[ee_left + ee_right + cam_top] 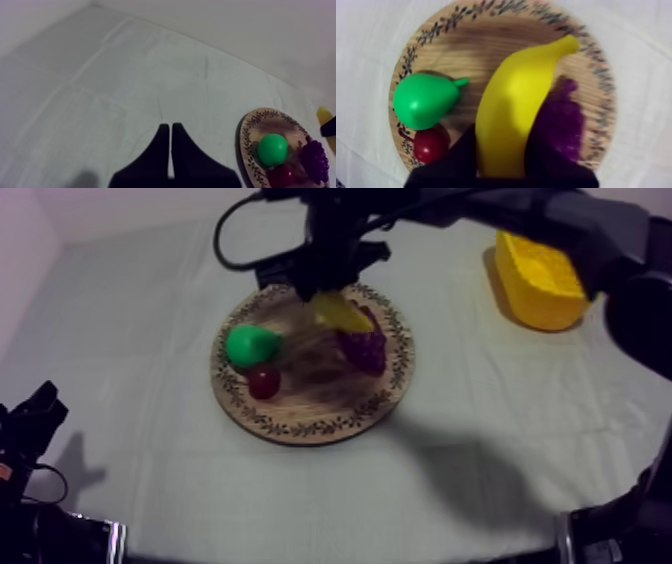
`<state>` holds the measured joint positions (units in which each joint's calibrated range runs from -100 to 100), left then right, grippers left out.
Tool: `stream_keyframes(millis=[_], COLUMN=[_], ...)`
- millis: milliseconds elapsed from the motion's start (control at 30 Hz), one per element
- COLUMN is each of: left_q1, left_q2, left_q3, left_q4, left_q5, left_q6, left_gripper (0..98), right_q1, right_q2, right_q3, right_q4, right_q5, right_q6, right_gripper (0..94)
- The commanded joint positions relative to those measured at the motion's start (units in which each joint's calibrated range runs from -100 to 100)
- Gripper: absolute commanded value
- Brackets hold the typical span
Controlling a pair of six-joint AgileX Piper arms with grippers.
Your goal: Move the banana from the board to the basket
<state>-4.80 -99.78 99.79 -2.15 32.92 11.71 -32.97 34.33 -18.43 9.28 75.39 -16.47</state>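
My right gripper (503,152) is closed around the banana (516,100), with one black finger on each side of it near one end. In the top view the banana is over the wooden board (300,423), at about 12 o'clock of it, and its side is next to the grapes (366,348). Whether it touches the wood, I cannot tell. The pear (252,346) lies at 9 o'clock on the board, and the small red fruit (264,381) is just beside it, toward 8 o'clock. The yellow basket (540,283) stands well apart, at 2 o'clock from the board. My left gripper (171,150) has its fingers pressed together with nothing between them. It is over the bare cloth (125,90), near the pear side of the board.
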Motion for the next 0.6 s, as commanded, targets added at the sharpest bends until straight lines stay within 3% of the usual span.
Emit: stream_keyframes(millis=[0, 200, 567], left_q1=[-0.01, -0.01, -0.01], left_q2=[-0.05, -0.05, -0.05], left_q3=[-0.01, -0.01, -0.01], left_q4=[-0.03, -0.03, -0.03], left_q5=[-0.01, -0.01, -0.01], left_q6=[-0.01, -0.01, -0.01], left_gripper=[0.1, 0.1, 0.1], right_q1=[0.95, 5.81, 20.16], right_q2=[-6.23, -17.19, -28.70], right_q3=[2.45, 10.31, 26.69], right_q4=[0.98, 3.77, 8.63], right_q5=[-0.26, -2.17, -14.54], right_q6=[0.09, 1.38, 5.13], right_gripper=[11.4, 11.4, 11.6])
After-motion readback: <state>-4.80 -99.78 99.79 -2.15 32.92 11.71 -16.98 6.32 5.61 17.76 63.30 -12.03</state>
